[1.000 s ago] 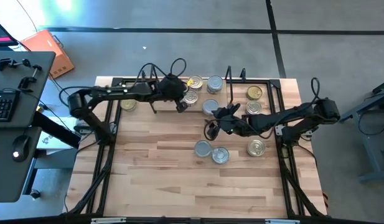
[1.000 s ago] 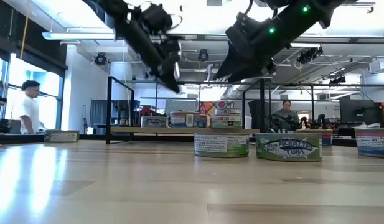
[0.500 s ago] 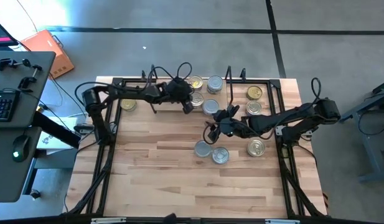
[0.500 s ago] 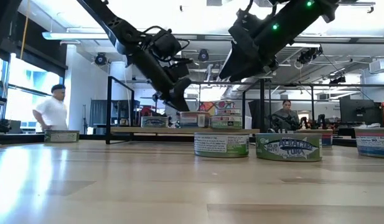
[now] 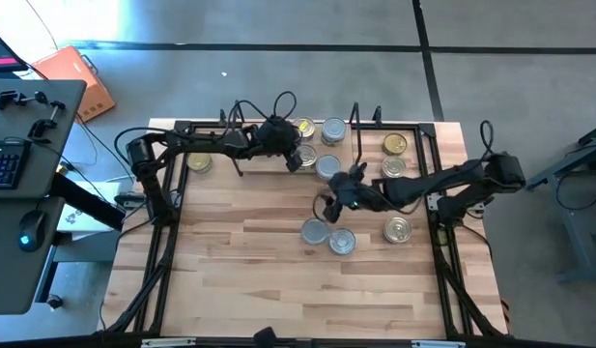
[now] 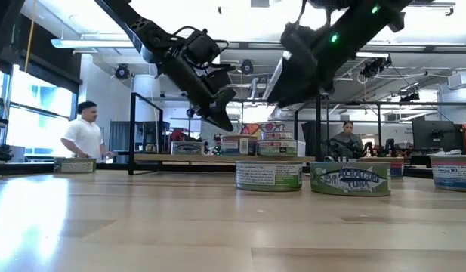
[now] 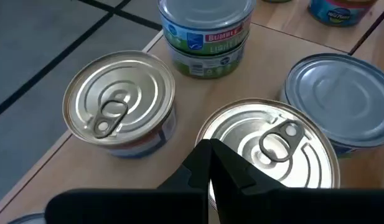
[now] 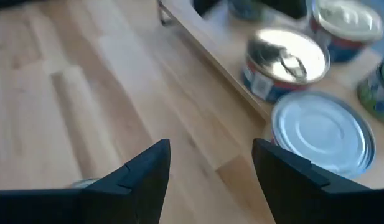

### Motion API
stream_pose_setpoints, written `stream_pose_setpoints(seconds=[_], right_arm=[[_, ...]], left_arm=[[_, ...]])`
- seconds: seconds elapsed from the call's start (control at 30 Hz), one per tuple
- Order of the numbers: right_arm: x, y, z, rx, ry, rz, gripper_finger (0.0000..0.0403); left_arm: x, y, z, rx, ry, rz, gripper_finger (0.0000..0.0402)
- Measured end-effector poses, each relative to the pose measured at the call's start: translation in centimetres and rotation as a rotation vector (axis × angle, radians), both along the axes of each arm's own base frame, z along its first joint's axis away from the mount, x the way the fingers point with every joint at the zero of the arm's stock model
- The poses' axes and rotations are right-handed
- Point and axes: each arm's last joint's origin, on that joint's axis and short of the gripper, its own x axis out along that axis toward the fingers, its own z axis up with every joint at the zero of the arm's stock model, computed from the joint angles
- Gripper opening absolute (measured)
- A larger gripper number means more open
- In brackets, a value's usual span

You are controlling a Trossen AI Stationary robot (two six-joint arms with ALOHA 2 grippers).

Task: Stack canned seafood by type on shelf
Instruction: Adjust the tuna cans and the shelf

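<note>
Several round tins stand on the low shelf along the table's far edge, some silver-topped, some gold-topped. My left gripper is shut and hovers just above a pull-tab tin there. Around it are another pull-tab tin, a stack of two tins and a plain silver-topped tin. My right gripper is open over the tabletop, just in front of the shelf's near edge. Six more tins rest on the table, among them two together and one farther right.
Black wire uprights rise from the shelf's far side. A black frame runs along the table's left and right edges. The near half of the tabletop is bare wood. People show in the room beyond.
My left gripper has moved toward the table's right along the shelf and come down, ending close above the shelf tins. One pull-tab tin on the shelf has shifted to the right; the other tins have stayed where they were.
</note>
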Motion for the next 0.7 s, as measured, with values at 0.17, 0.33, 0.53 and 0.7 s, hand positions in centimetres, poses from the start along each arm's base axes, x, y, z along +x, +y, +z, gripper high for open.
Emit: stream_pose_setpoints(seconds=[0.17, 0.33, 0.53, 0.7], right_arm=[[0.6, -2.4, -1.5, 0.068, 0.064, -0.044, 0.0207], [1.5, -3.6, -1.6, 0.110, 0.145, -0.020, 0.0166], [2.1, -5.0, -2.5, 0.091, 0.246, -0.074, 0.0142], [2.0, -5.7, -2.7, 0.058, 0.249, -0.155, 0.0141]], left_arm=[[0.2, -0.1, 1.2, 0.020, -0.003, -0.016, 0.0000], [-0.4, -0.9, 3.1, 0.092, 0.039, 0.006, 0.0000], [-2.1, -1.6, 5.2, 0.111, 0.081, 0.045, 0.0000], [-2.8, -2.0, 6.0, 0.110, 0.101, 0.059, 0.0000]])
